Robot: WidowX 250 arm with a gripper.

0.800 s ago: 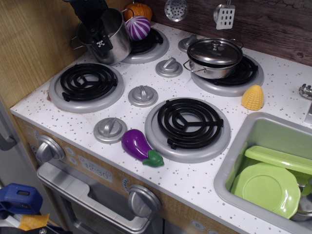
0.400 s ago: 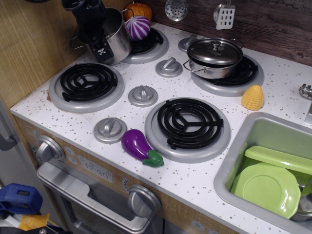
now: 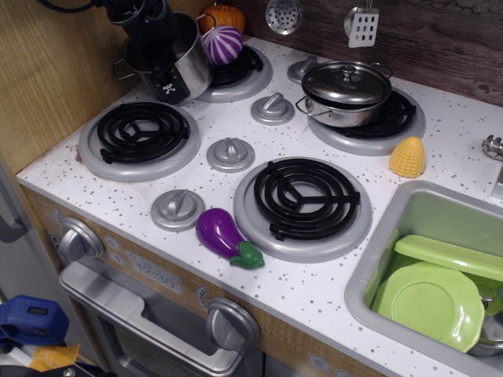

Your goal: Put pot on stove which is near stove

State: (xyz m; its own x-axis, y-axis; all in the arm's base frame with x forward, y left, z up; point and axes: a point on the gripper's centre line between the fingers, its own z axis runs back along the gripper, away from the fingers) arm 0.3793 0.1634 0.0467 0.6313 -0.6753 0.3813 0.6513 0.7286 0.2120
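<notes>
The tall shiny steel pot [image 3: 192, 67] stands upright at the back left of the white cooktop, against the ring of the back-left burner [image 3: 240, 75]. My black gripper [image 3: 167, 78] comes down over the pot's near rim. One finger [image 3: 170, 88] lies on the outside of the wall and the other is hidden inside the pot, so the jaws straddle the wall. The bare front-left burner [image 3: 140, 133] lies just in front of the pot.
A purple striped ball [image 3: 222, 45] sits on the back-left burner, with an orange pumpkin [image 3: 222, 16] behind it. A lidded steel pot [image 3: 346, 90] sits on the back-right burner. There are also a corn cob [image 3: 407, 157], an eggplant [image 3: 226, 237], grey knobs [image 3: 230, 153], and a sink [image 3: 409, 206] with green plates at right.
My gripper has moved down a little along the pot's near wall. The pot has not moved.
</notes>
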